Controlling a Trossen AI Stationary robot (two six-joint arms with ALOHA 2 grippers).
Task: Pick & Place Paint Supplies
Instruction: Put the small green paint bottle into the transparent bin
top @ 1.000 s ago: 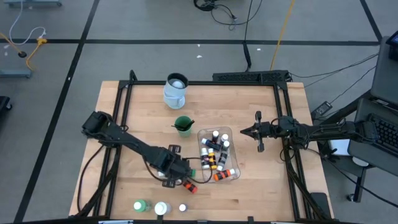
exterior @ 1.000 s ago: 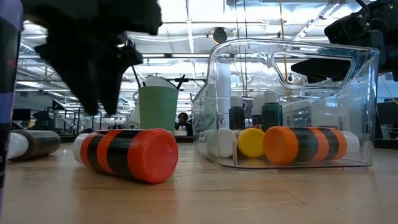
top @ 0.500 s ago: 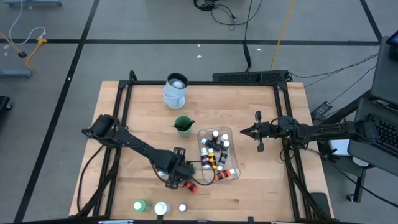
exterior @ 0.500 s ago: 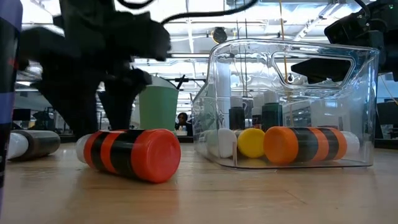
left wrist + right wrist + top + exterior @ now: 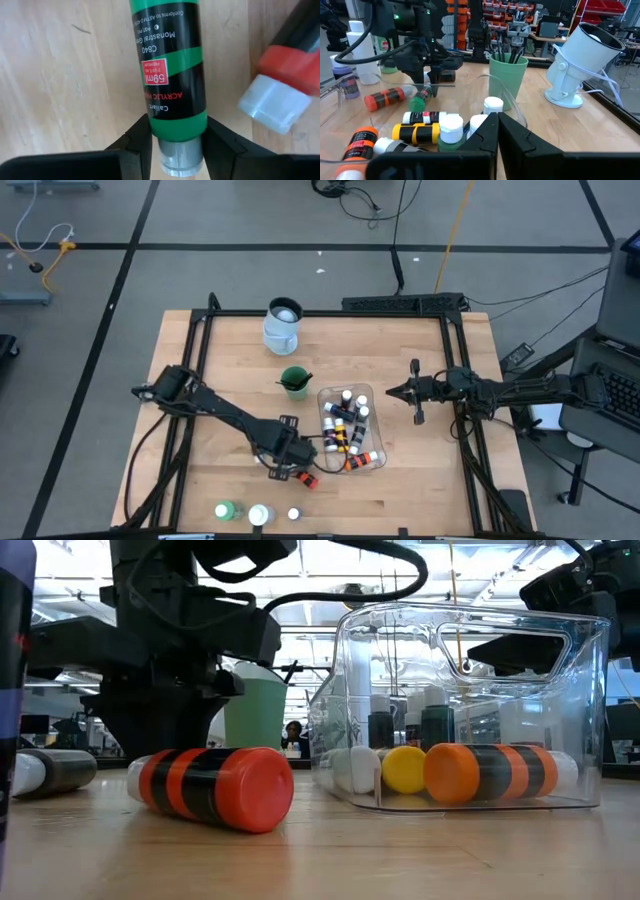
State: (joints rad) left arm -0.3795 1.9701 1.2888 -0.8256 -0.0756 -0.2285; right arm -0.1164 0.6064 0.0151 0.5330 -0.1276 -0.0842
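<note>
Green bottle (image 5: 170, 75) cap end hidden between left pincer (image 5: 172, 145) fingers.

Two dark six-joint robot arms, slim matte-black links with bulkier joint housings, black cables looping off the wrists, left gripper (image 5: 175, 145) with angular black fingers, right gripper (image 5: 496, 131) likewise black

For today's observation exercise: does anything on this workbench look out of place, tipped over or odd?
A red-and-black striped paint bottle lies on its side on the wooden table, outside the clear plastic tub. Beside it, a green-labelled paint bottle also lies flat, between the left gripper fingers. Nothing looks spilled or broken.
</note>
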